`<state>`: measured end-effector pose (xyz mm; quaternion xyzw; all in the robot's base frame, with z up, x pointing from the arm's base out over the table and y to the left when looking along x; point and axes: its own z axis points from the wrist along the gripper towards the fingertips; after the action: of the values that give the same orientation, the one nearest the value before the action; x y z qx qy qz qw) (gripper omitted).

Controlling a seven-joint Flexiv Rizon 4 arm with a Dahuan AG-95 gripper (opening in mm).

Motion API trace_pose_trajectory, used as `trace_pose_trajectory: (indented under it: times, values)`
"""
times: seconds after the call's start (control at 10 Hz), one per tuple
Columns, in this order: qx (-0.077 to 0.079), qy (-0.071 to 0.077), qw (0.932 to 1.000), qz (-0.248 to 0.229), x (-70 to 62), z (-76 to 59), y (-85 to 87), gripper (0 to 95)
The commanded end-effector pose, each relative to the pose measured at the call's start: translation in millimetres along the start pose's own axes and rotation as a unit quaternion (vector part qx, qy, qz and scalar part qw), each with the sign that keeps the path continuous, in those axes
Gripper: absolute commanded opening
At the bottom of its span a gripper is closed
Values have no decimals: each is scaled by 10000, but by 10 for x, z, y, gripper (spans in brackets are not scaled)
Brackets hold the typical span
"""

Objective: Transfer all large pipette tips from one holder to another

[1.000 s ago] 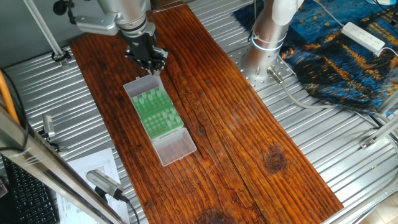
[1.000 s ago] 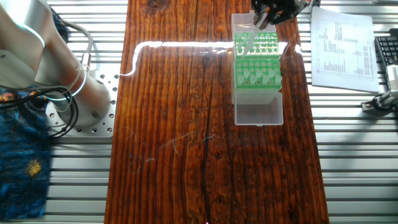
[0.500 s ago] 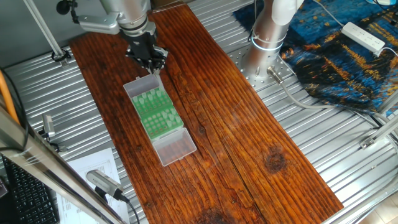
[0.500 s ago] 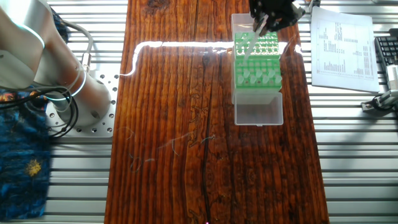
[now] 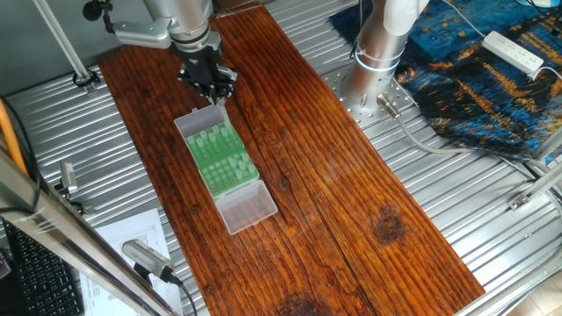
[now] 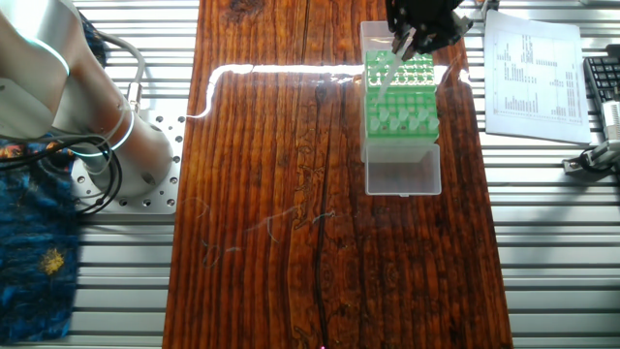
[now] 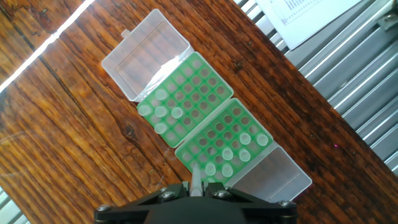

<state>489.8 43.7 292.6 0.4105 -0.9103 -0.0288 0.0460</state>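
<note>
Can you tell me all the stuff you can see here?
wooden board: one, dark brown, on the metal table
racks: two, green, side by side on the board, clear lids open
pipette tips: about a dozen, pale green, standing in both racks
held tip: one, pale, between the fingers
printed paper: one, white, beside the board
blue cloth: one, past the arm base
gripper: one, black, shut on the held tip
arm base: one, silver-white, beside the board
</note>
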Motion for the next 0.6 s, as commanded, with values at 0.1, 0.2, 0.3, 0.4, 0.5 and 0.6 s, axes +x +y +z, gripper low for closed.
trace_pose_trajectory:
  times: [0.1,0.2,0.3,0.4,0.5,0.6]
  values:
    - [12,-11,10000,-3,5,15,1,0]
    - [19,-24,10000,-8,4,28,-7,0]
    - [17,-39,10000,-2,-1,41,-12,0]
    - [26,-50,10000,-5,-4,48,-13,0]
    - [32,-59,10000,-7,-4,52,-14,0]
    - [35,-64,10000,-1,-5,55,-16,0]
